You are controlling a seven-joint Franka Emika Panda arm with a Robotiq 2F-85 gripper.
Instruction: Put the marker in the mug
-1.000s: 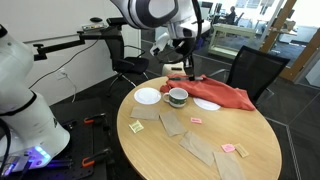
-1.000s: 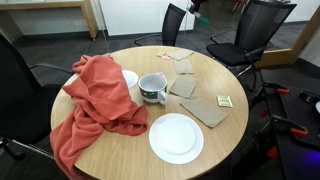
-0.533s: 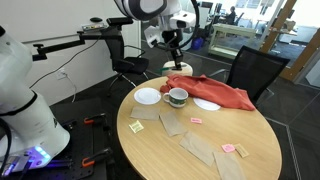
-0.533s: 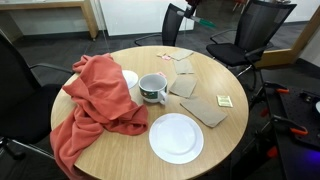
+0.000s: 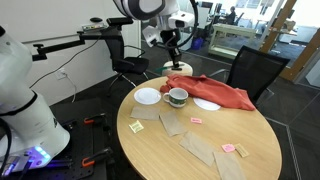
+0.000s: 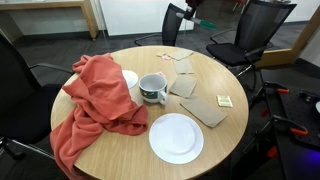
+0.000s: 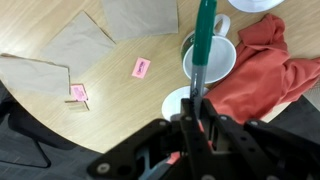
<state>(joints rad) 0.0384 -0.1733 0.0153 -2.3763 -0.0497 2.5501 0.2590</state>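
My gripper [image 5: 172,42] hangs high above the round table's far side, shut on the dark-green marker [image 5: 176,60], which points sideways. In the wrist view the marker [image 7: 203,45] sticks out from between the fingers [image 7: 197,108], with its tip over the mug [image 7: 213,62] far below. The pale mug with a white inside [image 5: 177,97] stands upright on the table next to the red cloth; it also shows in an exterior view [image 6: 153,88]. The gripper [image 6: 184,12] shows at the top edge there, its fingers in view.
A crumpled red cloth [image 6: 95,100] [image 5: 218,94] lies beside the mug, and a cream cylinder [image 6: 130,79] stands beyond the table. A flat white plate [image 6: 176,138] [image 5: 147,96], tan paper pieces [image 6: 205,108] [image 7: 80,42] and pink packets [image 7: 140,68] lie on the wooden table [image 5: 160,150]. Office chairs [image 5: 255,68] stand around it.
Over the last second my gripper shifted sideways with the marker in it. In the last half second it has barely moved. The mug and cloth have stayed put.
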